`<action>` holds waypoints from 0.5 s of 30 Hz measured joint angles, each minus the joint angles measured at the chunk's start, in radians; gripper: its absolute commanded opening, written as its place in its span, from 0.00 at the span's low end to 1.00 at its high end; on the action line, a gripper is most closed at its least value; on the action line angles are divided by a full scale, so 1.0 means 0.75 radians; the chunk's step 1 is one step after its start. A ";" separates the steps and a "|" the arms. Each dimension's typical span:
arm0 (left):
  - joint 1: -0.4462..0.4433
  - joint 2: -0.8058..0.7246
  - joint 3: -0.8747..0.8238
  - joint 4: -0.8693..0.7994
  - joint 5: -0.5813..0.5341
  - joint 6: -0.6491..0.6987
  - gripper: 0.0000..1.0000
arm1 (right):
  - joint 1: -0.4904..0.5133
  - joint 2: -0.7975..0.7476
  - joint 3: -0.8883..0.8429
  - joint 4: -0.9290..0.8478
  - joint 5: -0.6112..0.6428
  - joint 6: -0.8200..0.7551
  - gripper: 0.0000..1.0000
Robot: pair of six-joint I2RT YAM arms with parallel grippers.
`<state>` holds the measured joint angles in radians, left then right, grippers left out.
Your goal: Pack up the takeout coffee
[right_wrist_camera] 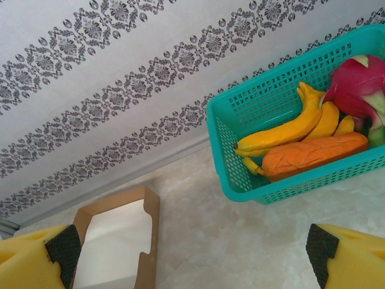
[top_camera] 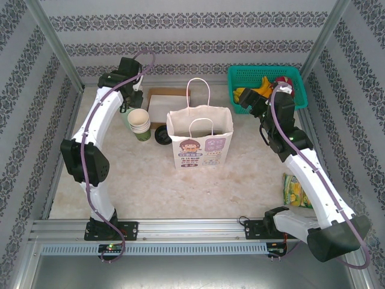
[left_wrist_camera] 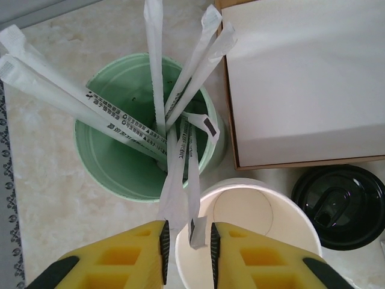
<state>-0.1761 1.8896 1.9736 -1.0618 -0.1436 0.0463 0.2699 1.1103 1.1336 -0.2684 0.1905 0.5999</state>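
A loose round black lid lies flat on the tabletop [top_camera: 150,186] toward its far-left corner, between the stack of lidless cups [top_camera: 140,123] and the left side of the paper bag [top_camera: 200,139], just beside both. The bag stands upright near the middle of the tabletop with its mouth open and nothing visibly inside. The left gripper [left_wrist_camera: 187,236] hangs over the mint-green mug [left_wrist_camera: 114,162], its jaws narrowly parted around the loose ends of the wrapped sticks [left_wrist_camera: 194,198]; a gap shows on either side of the nearest stick, so nothing appears to be pinched. The right gripper [right_wrist_camera: 195,262] is spread wide and empty, held above the tabletop near the teal basket [right_wrist_camera: 240,150] of fruit at the far-right corner. Judged from this layout, packing is under way: the left gripper is about to close on a wrapped stick.
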 measured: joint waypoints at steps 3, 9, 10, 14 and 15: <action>0.000 0.019 0.000 0.000 -0.001 0.005 0.22 | 0.000 0.000 0.000 0.000 -0.001 0.000 0.98; 0.000 0.044 0.000 0.000 0.000 0.012 0.14 | 0.000 0.000 0.000 0.000 -0.002 0.001 0.98; 0.000 0.044 0.002 0.000 0.000 0.014 0.13 | 0.000 0.000 0.000 0.000 -0.006 0.001 0.98; 0.000 0.044 0.016 0.000 -0.001 0.020 0.07 | 0.000 0.000 0.000 0.000 -0.015 0.002 0.98; 0.000 0.044 0.019 0.000 -0.002 0.023 0.04 | 0.000 0.000 0.000 0.000 -0.017 0.002 0.98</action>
<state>-0.1761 1.9224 1.9877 -1.0618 -0.1448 0.0635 0.2699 1.1103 1.1336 -0.2684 0.1780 0.6010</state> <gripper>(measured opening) 0.081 0.980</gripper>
